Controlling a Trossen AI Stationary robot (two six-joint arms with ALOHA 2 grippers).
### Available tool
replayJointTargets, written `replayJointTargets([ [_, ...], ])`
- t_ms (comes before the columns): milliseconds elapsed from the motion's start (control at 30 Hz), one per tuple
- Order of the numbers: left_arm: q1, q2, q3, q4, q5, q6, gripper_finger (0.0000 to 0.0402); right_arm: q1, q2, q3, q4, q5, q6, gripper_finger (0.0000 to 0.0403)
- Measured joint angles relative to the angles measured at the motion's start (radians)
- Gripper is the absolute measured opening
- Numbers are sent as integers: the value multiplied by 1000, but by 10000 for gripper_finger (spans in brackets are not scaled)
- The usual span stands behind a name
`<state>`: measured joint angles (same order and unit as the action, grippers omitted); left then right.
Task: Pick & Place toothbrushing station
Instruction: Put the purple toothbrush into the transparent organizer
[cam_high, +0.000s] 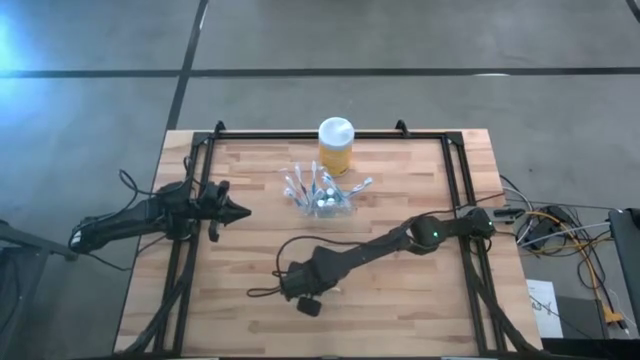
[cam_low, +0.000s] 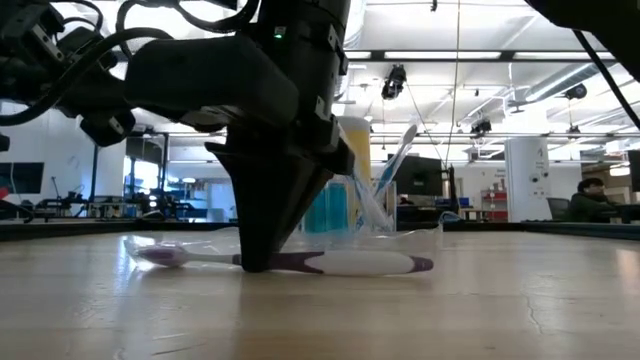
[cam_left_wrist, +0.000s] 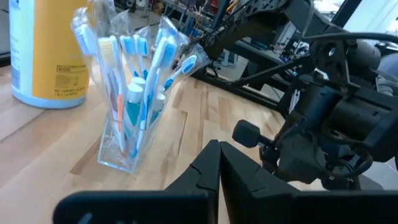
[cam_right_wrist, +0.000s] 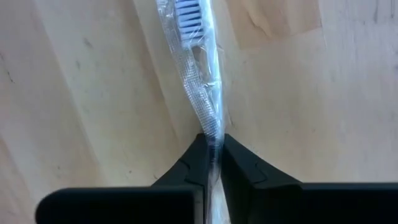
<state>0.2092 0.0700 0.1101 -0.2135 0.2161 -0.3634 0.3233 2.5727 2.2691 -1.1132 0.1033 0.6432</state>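
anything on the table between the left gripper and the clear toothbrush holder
No, in the high view the stretch of wood between the left gripper and the toothbrush holder is bare; the left wrist view shows the same.

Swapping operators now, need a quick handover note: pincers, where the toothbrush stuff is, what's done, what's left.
Right pincer: down at the table's front middle, shut on a wrapped toothbrush lying flat on the wood.
Left pincer: shut, empty, waiting at the left side.
Toothbrushing station: upright at back centre, already holding several brushes and tubes, just in front of the yellow jar.
Done: grasp made.
Left: lift the brush, carry it over, drop it into the station.
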Motion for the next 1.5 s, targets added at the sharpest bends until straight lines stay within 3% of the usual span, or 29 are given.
replayJointTargets([
  [233, 0, 0, 0, 21, 0, 0, 9, 10, -71, 19, 11, 76, -131, 14],
  [500, 0, 0, 0, 19, 0, -2, 16, 53, -297, -10, 38, 153, -323, 14],
  [667, 0, 0, 0, 25, 0, 21, 16, 57, -495, -142, 125, 214, -428, 14],
  [833, 0, 0, 1, 26, 0, 48, 14, 38, -761, -464, 327, 215, -503, 14],
  [967, 0, 0, 1, 26, 0, 49, 14, 21, -1023, -788, 597, 217, -545, 13],
  [1233, 0, 0, 1, 26, 0, 77, 16, -33, -1478, -1448, 1107, 302, -476, 13],
  [1367, 0, 0, 1, 21, 0, 77, 18, -27, -1631, -1723, 1341, 297, -472, 13],
  [1500, 0, 0, 1, 29, -16, 93, 15, -32, -1754, -1909, 1524, 323, -513, 13],
])
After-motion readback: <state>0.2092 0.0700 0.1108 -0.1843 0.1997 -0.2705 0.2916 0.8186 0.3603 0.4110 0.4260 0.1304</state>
